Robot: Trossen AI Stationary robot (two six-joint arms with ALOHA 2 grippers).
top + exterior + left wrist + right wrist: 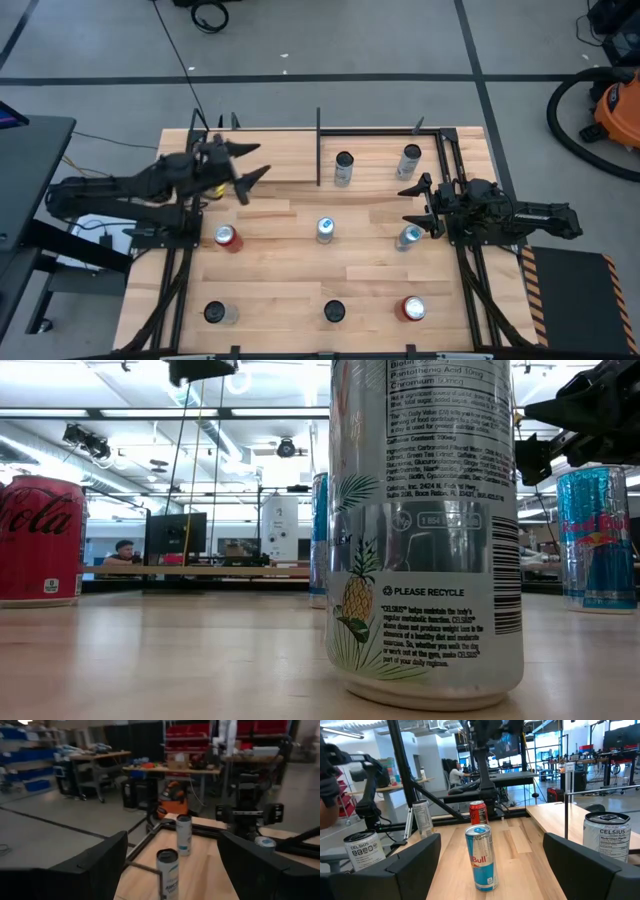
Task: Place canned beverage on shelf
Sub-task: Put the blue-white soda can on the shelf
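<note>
We hold nothing yet: our right gripper is spread beside the blue can, idle well above the table. Our left gripper hovers spread by the shelf, where no cans stand yet. Next we close in and grip.

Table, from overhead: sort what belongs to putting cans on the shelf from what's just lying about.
Belongs to the job:
shelf, no cans on it yet
blue Red Bull can, next to the open right end effector
seven other cans on the table, including the red cola can
open left end effector, empty

Just lying about:
orange shop vacuum on the floor
black cables
</note>
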